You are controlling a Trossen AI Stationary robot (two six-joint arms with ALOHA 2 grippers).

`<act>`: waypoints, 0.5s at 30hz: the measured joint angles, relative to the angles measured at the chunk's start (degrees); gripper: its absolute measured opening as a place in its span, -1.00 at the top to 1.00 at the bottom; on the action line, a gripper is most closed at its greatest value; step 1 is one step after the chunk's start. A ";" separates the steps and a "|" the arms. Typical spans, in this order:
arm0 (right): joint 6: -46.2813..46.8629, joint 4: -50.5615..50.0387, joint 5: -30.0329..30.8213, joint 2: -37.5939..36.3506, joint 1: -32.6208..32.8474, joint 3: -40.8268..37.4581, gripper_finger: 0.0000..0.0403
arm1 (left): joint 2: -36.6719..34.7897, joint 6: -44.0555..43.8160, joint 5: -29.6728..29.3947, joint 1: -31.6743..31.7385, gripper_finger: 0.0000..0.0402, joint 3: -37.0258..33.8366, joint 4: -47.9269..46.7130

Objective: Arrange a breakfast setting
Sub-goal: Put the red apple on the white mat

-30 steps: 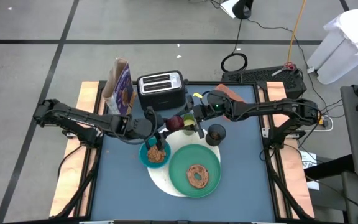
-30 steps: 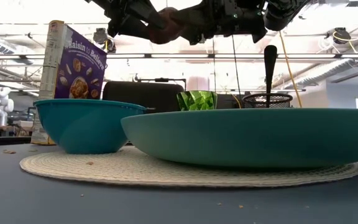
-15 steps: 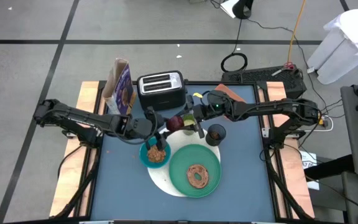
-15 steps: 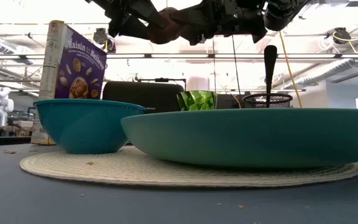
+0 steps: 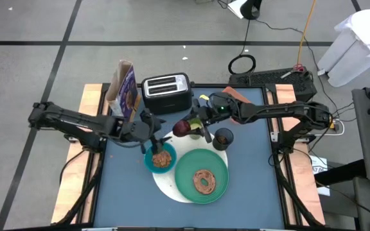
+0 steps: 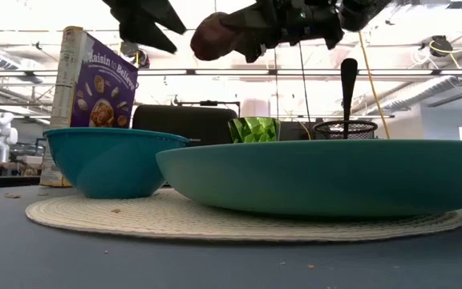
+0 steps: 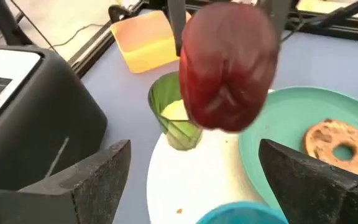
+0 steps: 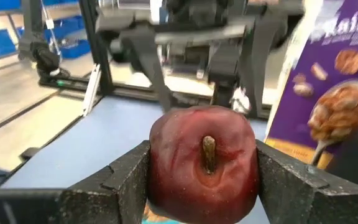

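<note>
A: The right claw (image 5: 186,127) is clamped on the apple (image 5: 181,128), one finger on each side, stem end facing its wrist camera. It hangs in the air over the middle of the tabletop (image 5: 127,186).

B: And the left claw (image 5: 158,138)?

A: Spread wide, holding nothing, with a clear gap to the apple, at about eight o'clock from it.

B: What lies around the apple?

A: Just beside it at three o'clock is the green cup (image 5: 196,124), then the black cup (image 5: 223,137) with a spoon handle (image 6: 348,84) standing in it. At seven o'clock, under the left claw, the blue bowl (image 5: 160,158) holds brown food. At five o'clock the green plate (image 5: 201,176) carries the bagel (image 5: 203,181). Bowl and plate rest on the round white mat (image 5: 167,185).

B: Farther out?

A: The toaster (image 5: 166,92) at eleven o'clock, the cereal box (image 5: 123,88) beyond that at ten, and an orange tray (image 7: 143,38) behind the green cup in the left wrist view.
</note>
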 joint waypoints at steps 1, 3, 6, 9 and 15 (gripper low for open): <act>0.03 -3.24 0.01 0.02 0.06 1.59 -0.17 | -1.30 -0.02 0.01 -0.28 -0.78 0.02 -1.70; -1.28 -9.80 0.55 0.02 0.19 5.52 -0.17 | -4.21 -0.18 -0.03 -0.97 -0.78 0.01 -6.58; -3.38 -16.89 5.03 0.44 0.80 11.04 -0.17 | -8.58 -0.20 -0.18 -1.76 -0.78 0.02 -11.78; -4.55 -22.18 9.54 0.55 1.18 15.38 -0.17 | -12.71 -0.24 -1.07 -2.61 -0.78 0.02 -15.54; -3.71 -24.50 15.35 1.29 1.24 18.80 -0.17 | -17.91 1.23 -1.67 -3.58 -0.78 0.02 -18.57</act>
